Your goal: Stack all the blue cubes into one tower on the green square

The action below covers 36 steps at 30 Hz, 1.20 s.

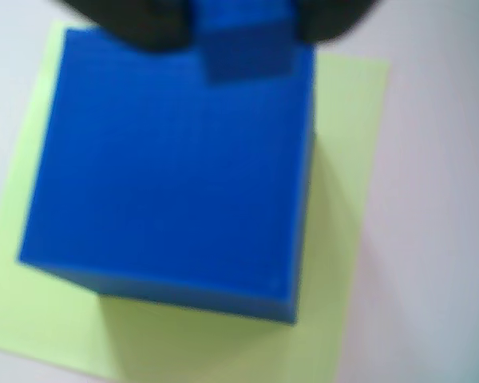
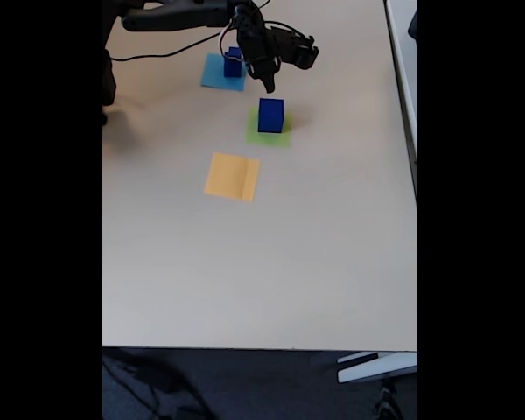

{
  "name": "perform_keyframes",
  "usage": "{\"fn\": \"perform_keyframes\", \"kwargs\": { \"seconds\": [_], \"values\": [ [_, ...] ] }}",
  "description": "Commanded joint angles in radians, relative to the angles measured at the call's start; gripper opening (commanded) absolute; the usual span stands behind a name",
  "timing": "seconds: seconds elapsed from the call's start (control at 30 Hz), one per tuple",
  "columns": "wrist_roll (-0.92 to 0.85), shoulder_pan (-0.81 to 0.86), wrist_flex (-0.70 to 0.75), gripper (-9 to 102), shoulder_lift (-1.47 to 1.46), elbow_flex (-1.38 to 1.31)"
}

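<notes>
A large blue cube (image 1: 176,175) stands on the green square (image 1: 343,199), close below the camera in the wrist view. At the top of that view a small blue cube (image 1: 247,52) sits between the dark fingers of my gripper (image 1: 243,36), which is shut on it and hovers over the large cube's far edge. The fixed view shows the gripper (image 2: 268,83) just above and behind the large cube (image 2: 270,115) on the green square (image 2: 280,137). Another blue cube (image 2: 234,61) rests on a light-blue square (image 2: 217,77) to the left, behind the arm.
An orange-yellow paper square (image 2: 232,176) lies flat in front of the green one. The beige table (image 2: 262,280) stretches toward its near edge. The arm and its cables cross the far left corner.
</notes>
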Motion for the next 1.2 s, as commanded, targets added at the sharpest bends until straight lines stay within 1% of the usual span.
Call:
{"fn": "perform_keyframes", "kwargs": {
  "seconds": [0.0, 1.17],
  "values": [
    [-0.017, 0.014, -0.029, 0, 0.003, -0.067],
    [0.066, 0.049, -0.048, 1, -0.067, -0.095]
  ]
}}
